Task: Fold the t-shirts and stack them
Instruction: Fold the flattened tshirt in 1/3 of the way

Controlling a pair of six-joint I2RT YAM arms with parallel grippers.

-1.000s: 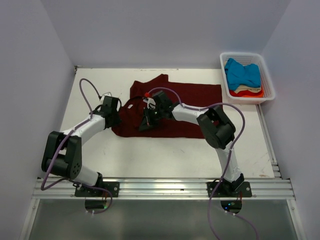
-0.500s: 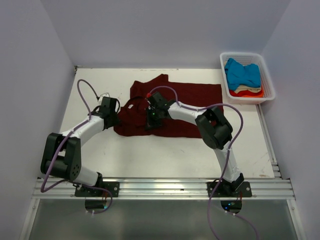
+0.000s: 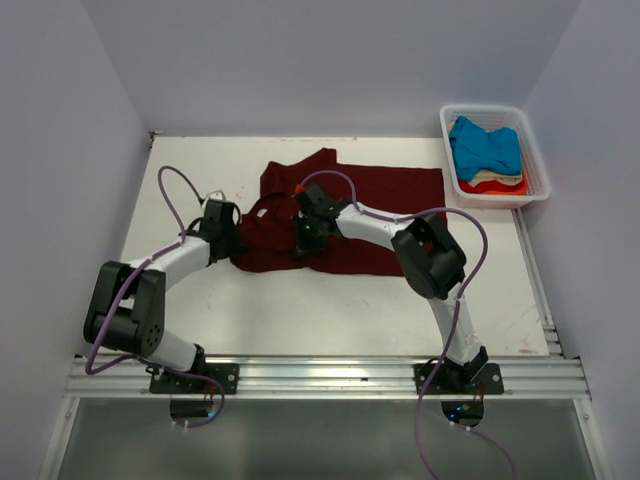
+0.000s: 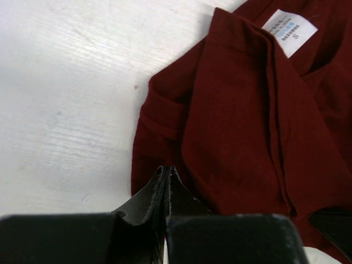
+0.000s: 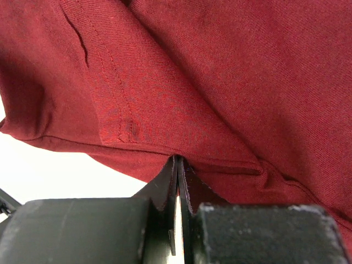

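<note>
Set high above and behind the arm bases: looks steeply down over the whole table (image 3: 320,300), bases at 6 o'clock, basket (image 3: 482,108) at 2 o'clock, maroon t-shirt (image 3: 410,190) near centre. Mounted on the left wrist: close, looking down past the left gripper (image 4: 166,169) at 6 o'clock onto the shirt's edge, bare tabletop toward 10 o'clock. Mounted on the right wrist: closer still, right gripper (image 5: 177,160) at 6 o'clock, nearly filled with cloth. Shared by all three: the maroon t-shirt.
</note>
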